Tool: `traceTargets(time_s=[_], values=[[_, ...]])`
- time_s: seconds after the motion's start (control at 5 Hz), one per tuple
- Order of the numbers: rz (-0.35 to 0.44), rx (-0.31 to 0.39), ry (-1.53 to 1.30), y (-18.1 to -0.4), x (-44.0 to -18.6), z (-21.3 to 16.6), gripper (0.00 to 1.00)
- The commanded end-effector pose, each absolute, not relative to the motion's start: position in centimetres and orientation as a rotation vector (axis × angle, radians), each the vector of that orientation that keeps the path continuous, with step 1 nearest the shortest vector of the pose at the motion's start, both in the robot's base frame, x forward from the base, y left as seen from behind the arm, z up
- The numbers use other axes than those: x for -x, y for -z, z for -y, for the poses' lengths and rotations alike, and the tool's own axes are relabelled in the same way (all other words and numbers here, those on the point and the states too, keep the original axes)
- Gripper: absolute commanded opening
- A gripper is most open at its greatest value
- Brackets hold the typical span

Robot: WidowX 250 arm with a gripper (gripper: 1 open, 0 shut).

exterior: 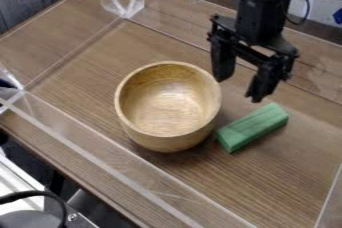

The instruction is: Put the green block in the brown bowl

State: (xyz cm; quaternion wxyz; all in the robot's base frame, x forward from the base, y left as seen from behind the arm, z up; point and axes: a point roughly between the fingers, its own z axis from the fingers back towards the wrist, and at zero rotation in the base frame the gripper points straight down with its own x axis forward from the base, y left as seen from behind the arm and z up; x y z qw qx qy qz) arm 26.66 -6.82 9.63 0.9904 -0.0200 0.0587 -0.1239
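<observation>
The gripper (246, 83) hung over the wooden table (120, 47), pointing straight down, its two black fingers (261, 80) spread wide apart w/ nothing between them, so it was empty. It sat above the gap between the brown bowl (168, 105) and the green block (253, 128), a bit toward the back of both, and touched neither. The green block lay flat on the table just beside the bowl's right side, angled so that one end pointed toward the front-left and the other toward the back-right; whether it actually touched the bowl wall couldn't be told from this view. The bowl stood upright approx. in the middle of the work area, its inside bare, wood grain visible along the thick rim. Low clear plastic walls (54, 122) ran around the table surface, w/ a clear corner piece (126, 2) at the back-left. The arm's black body rose up out of the top edge of the view behind the gripper.
</observation>
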Motion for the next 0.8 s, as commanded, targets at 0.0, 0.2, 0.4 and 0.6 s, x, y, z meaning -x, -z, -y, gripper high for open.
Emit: traceTargets(time_s=[0.0, 0.2, 0.4, 0.6], values=[[-0.091, 0.041, 0.293, -10.1, -27.2, 8.2, 1.0], [-0.113, 0.042, 0.328, -9.0, -27.5, 9.1, 1.0], [-0.121, 0.021, 0.377, -7.8, -28.3, 9.3, 1.0], [-0.129, 0.003, 0.419, -6.8, -28.9, 9.2, 1.0]])
